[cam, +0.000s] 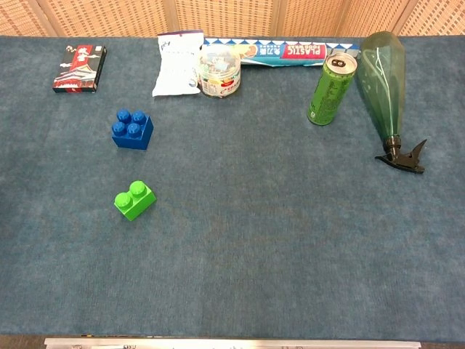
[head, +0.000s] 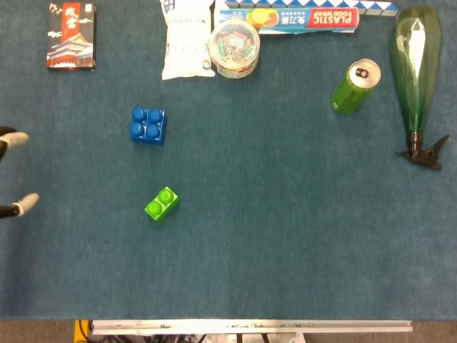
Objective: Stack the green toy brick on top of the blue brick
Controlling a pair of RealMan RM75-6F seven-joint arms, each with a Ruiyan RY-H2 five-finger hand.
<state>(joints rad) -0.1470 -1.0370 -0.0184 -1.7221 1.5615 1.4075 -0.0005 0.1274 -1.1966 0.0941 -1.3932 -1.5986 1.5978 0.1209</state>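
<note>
Right now your left hand (head: 13, 174) only shows at the left edge of the head view, where two pale fingertips (head: 28, 203) poke into frame well apart from each other with nothing between them; the rest of that hand is cut off, and the chest view does not show it at all. Your right hand is outside both views. Your green toy brick (head: 162, 204) sits studs-up on the blue felt table cover (head: 285, 229), turned at an angle, to the right of those fingertips and not touched by them. Your blue brick (head: 148, 124) lies farther back on the cover, a little left of the green one, with a clear gap between the two; its four studs face up. Along the far edge you have a red and black card box (head: 71, 36) at the left, then a white snack packet (head: 186, 39) lying flat, a round clear tub (head: 235, 48) of colourful small items just beside it, and a plastic wrap box (head: 307, 17) behind the tub. Toward the right stands a green drink can (head: 355, 87), upright, and beyond it a green spray bottle (head: 415, 64) lies on its side with its black trigger pointing toward you.
</note>
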